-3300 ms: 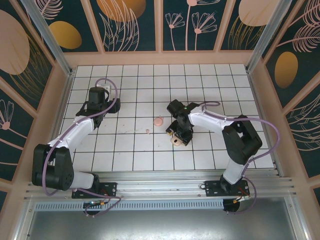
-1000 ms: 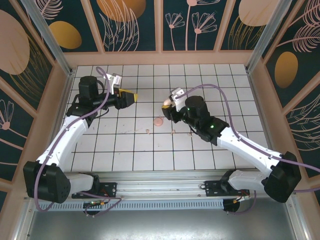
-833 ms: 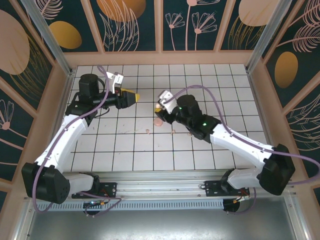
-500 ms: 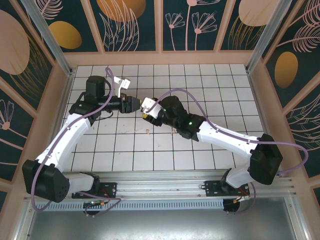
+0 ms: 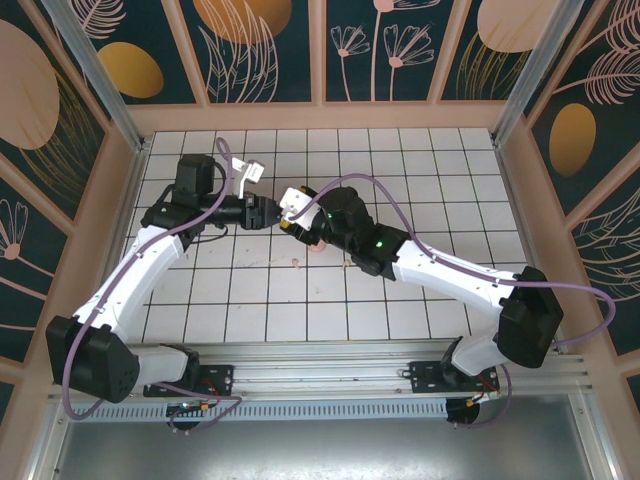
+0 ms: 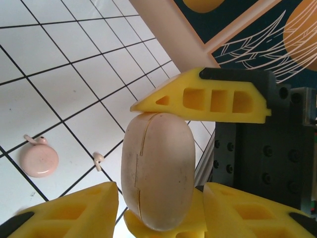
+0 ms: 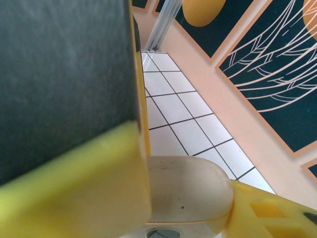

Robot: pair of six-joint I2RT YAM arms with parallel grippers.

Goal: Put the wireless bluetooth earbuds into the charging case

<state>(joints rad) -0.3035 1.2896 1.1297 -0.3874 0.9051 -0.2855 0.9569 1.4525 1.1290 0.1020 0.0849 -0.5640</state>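
Both arms reach inward over mid table, tips nose to nose. My right pincer [image 5: 289, 218] clamped on charging case [image 6: 157, 171] top & bottom, held above tiles [image 6: 54, 94]. My left pincer [image 5: 268, 212] apart, fingers astride case sides, slight gap showing. Two earbuds [image 6: 99, 159] on tiles below, nr pink disc [image 6: 38, 158].

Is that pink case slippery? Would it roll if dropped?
Probably slippery: the case looks smooth and rounded where the right gripper pinches it. Dropped, it would likely rock or roll, being pebble-shaped. It seems stiff: no dent shows under the fingers.
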